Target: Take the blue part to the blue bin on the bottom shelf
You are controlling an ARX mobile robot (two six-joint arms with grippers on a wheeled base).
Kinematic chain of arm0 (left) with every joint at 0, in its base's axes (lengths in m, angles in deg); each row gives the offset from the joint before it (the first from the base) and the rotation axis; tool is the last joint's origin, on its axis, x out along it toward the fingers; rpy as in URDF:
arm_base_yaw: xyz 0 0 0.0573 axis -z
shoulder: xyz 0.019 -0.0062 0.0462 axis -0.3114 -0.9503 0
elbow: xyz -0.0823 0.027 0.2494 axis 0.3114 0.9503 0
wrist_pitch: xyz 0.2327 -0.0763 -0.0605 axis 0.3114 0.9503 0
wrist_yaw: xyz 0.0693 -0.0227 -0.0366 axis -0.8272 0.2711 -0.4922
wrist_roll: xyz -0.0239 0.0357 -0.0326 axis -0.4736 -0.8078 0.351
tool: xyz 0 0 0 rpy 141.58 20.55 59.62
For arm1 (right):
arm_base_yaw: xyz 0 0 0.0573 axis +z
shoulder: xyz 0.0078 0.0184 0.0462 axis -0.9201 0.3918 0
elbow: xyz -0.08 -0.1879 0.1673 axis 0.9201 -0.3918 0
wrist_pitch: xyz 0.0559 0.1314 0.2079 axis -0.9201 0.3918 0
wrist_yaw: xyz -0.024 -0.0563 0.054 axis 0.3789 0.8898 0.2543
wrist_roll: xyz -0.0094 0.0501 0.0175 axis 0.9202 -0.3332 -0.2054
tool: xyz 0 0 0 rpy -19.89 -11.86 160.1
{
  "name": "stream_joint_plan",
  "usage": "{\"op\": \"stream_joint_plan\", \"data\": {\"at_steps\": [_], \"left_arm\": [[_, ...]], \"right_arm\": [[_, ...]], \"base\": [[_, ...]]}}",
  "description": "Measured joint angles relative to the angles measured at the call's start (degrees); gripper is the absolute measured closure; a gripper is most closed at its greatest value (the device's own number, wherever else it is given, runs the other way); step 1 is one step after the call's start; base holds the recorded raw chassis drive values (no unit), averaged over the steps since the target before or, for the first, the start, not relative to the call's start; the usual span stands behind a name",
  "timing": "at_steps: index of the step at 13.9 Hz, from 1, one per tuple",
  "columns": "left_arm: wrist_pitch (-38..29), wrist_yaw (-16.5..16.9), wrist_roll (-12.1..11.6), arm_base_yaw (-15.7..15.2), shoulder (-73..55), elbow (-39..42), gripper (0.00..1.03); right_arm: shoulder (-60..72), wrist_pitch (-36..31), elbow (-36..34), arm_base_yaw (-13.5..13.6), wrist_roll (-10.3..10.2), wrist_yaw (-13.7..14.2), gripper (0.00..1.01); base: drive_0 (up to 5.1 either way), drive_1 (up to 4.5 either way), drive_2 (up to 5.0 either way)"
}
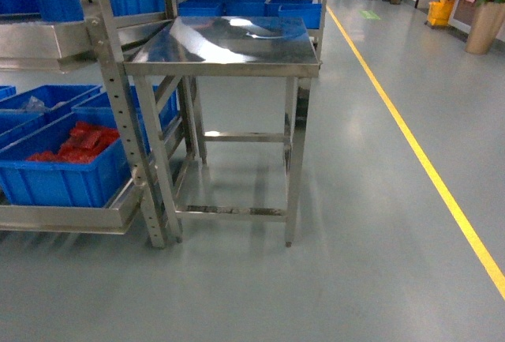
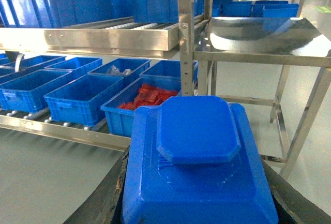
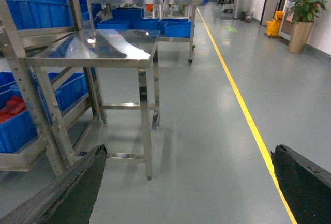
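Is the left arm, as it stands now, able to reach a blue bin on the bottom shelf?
No: the left gripper already holds the blue part, but the open blue bins sit ahead unobstructed on the bottom shelf, still too far off.

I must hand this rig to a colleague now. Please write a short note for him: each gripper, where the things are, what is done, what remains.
Left gripper: shut on the blue part, held in front of the rack.
Right gripper: open, nothing between its fingers, facing the steel table and the floor.
Bottom shelf: holds several blue bins; one bin has red parts, one has something pale, the others show nothing inside.
Done: the part is picked.
Left: carry it to a blue bin on the bottom shelf and release it.
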Motion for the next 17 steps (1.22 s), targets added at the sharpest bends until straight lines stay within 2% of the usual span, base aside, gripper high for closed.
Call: {"op": "stream_joint_plan", "data": {"at_steps": [17], "left_arm": [[-0.2, 0.0, 0.0, 0.0, 0.0, 0.0, 0.60]], "right_arm": [[0.0, 0.0, 0.0, 0.0, 0.0, 0.0, 0.03]], "base": [[-0.1, 4.26, -4.4]]}}
